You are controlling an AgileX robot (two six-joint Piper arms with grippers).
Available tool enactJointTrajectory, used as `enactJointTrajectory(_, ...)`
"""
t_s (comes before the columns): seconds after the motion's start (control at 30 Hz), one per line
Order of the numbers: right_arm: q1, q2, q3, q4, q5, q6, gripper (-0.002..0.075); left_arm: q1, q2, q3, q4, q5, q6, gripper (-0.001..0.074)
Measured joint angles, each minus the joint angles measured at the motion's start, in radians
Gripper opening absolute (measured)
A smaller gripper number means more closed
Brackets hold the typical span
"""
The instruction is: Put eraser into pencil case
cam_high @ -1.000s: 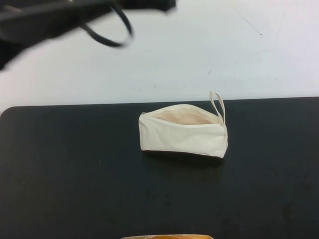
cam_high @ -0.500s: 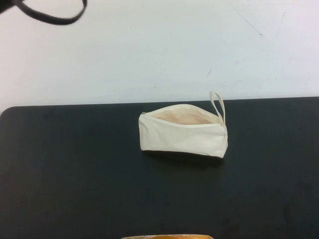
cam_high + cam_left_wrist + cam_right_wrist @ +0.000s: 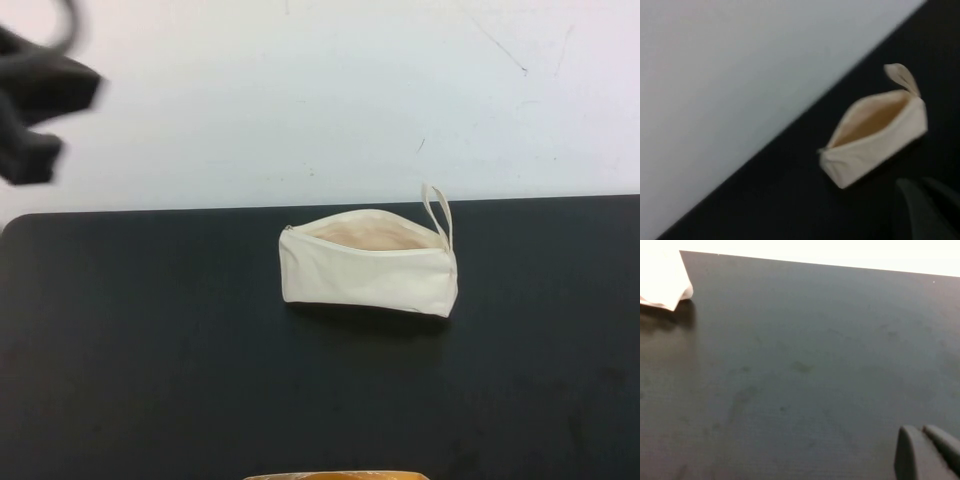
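The pencil case (image 3: 368, 265) is a cream-white zip pouch lying on the black table (image 3: 150, 340), its zip open and the beige lining showing, with its loop strap (image 3: 437, 212) at the right end. It also shows in the left wrist view (image 3: 875, 135). The eraser is not in view in any frame. My left gripper (image 3: 919, 183) is raised well off to the left of the pouch, its fingers close together with nothing between them. My left arm (image 3: 40, 110) is a dark blur at the top left. My right gripper (image 3: 920, 429) is shut and empty above bare table.
A white wall (image 3: 350, 100) lies beyond the table's far edge. A yellowish object (image 3: 335, 475) peeks in at the bottom edge of the high view. A corner of the pouch (image 3: 662, 285) shows in the right wrist view.
My left arm has swung from above the table's upper middle out to the far left. Its black cable still shows at the top left. The pouch has not moved.
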Motion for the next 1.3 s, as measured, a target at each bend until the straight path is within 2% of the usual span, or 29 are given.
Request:
enactJointTrajectory(0.17, 0.0, 0.0, 0.0, 0.0, 0.0, 0.0, -0.0001, 0.033, -0.158, 0.156, -0.002, -0.264, -0.036, 0.0)
enactJointTrajectory(0.33, 0.0, 0.0, 0.0, 0.0, 0.0, 0.0, -0.0001, 0.045, -0.358, 0.393, -0.008, -0.546, -0.065, -0.0001)
enactJointTrajectory(0.43, 0.0, 0.0, 0.0, 0.0, 0.0, 0.0, -0.0001, 0.071, -0.474, 0.548, -0.012, -0.642, -0.067, -0.0001)
enactJointTrajectory(0.63, 0.0, 0.0, 0.0, 0.0, 0.0, 0.0, -0.0001, 0.12, -0.693, 0.9, -0.021, -0.672, -0.099, -0.0001)
enactJointTrajectory(0.83, 0.0, 0.0, 0.0, 0.0, 0.0, 0.0, -0.0001, 0.138, -0.887, 1.17, -0.069, -0.692, -0.115, -0.0001)
enactJointTrajectory(1.1, 0.0, 0.0, 0.0, 0.0, 0.0, 0.0, -0.0001, 0.144, -1.107, 1.396, -0.089, -0.829, -0.115, -0.0001)
enactJointTrajectory(1.3, 0.0, 0.0, 0.0, 0.0, 0.0, 0.0, -0.0001, 0.144, -1.121, 1.469, -0.108, -0.819, -0.115, -0.0001)
